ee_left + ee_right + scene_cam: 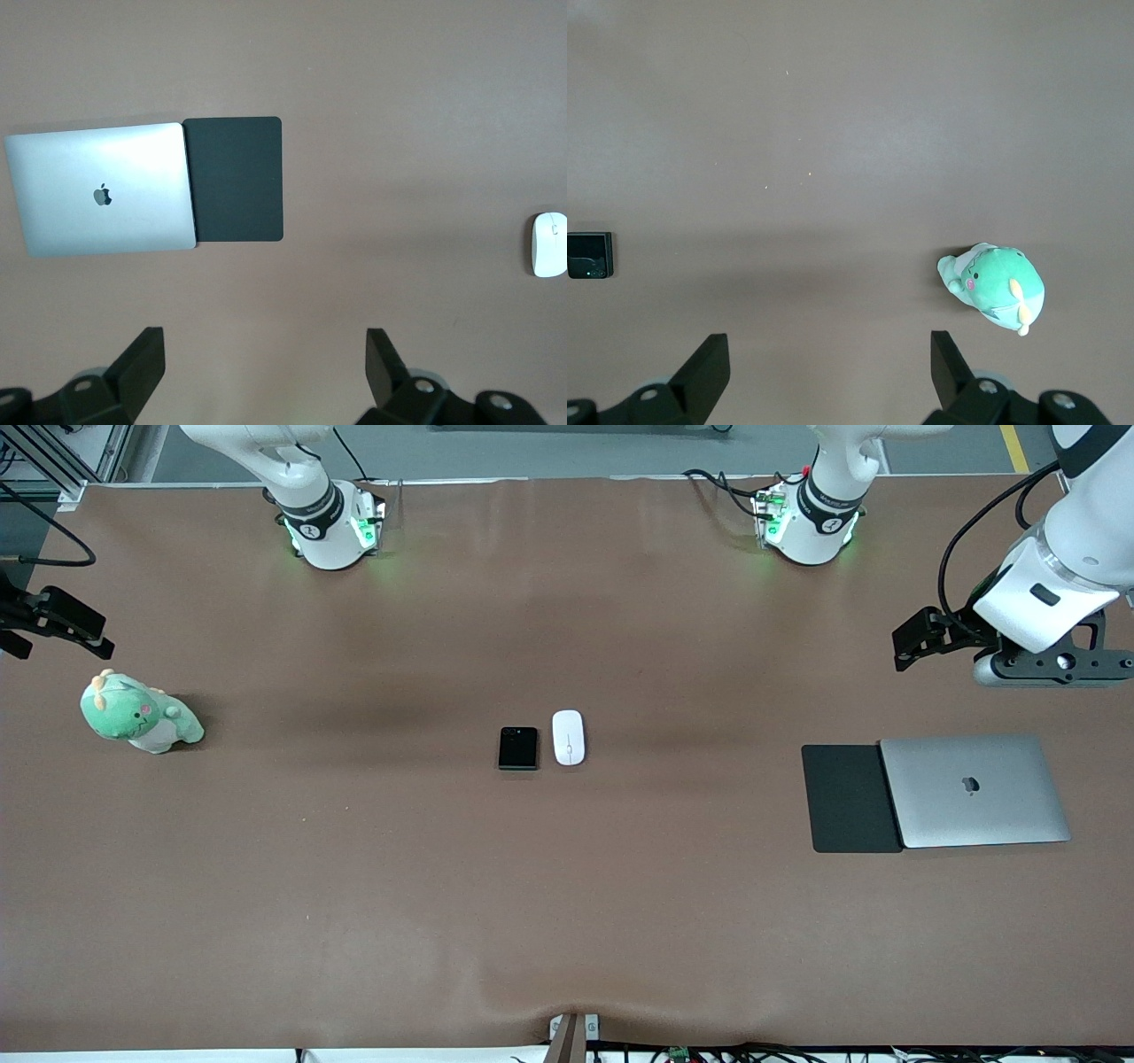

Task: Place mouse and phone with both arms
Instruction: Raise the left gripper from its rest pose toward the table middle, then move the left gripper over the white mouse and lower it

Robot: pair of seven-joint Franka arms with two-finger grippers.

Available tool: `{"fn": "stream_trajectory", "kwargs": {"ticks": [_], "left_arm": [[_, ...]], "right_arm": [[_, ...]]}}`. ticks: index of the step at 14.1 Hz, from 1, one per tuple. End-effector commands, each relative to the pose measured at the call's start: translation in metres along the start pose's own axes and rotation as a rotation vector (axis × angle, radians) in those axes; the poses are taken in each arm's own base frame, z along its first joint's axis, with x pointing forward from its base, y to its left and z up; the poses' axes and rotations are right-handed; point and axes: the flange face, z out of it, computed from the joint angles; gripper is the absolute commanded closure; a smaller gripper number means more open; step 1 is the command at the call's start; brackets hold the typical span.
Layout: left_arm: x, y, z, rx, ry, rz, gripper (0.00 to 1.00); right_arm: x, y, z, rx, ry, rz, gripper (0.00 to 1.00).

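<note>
Nothing is done yet: my left tool (261,372) and right tool (824,372) hang wide open and empty, well apart from the mouse (568,737) and phone (517,747) mid-desk.

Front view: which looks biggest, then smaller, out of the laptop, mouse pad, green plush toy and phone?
1. Laptop
2. Mouse pad, though partly under the laptop
3. Green plush toy
4. Phone
</note>
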Motion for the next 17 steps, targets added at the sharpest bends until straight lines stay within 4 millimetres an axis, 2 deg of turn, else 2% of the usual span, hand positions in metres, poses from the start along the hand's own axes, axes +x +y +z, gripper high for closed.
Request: {"fn": "stream_trajectory", "kwargs": {"ticks": [1, 4, 6, 8, 12, 17], "left_arm": [[0.0, 0.003, -0.002, -0.002, 0.01, 0.003, 0.0], [0.001, 0.016, 0.003, -0.022, 0.021, 0.022, 0.0], [0.0, 0.036, 0.015, -0.025, 0.028, 0.023, 0.0], [-0.001, 0.065, 0.031, -0.034, 0.053, -0.005, 0.0], [0.005, 0.128, 0.081, -0.048, 0.031, -0.067, 0.0], [-0.002, 0.211, 0.146, -0.05, -0.035, -0.075, 0.0]], "right_arm": [[0.003, 0.004, -0.001, 0.007, -0.009, 0.018, 0.0], [0.003, 0.005, -0.001, 0.007, -0.009, 0.018, 0.0], [0.004, 0.004, 0.001, 0.007, -0.01, 0.015, 0.0], [0.003, 0.005, 0.0, 0.007, -0.01, 0.016, 0.0], [0.003, 0.012, 0.0, 0.007, -0.009, 0.002, 0.0], [0.005, 0.012, 0.004, 0.007, -0.015, -0.002, 0.0]]}}
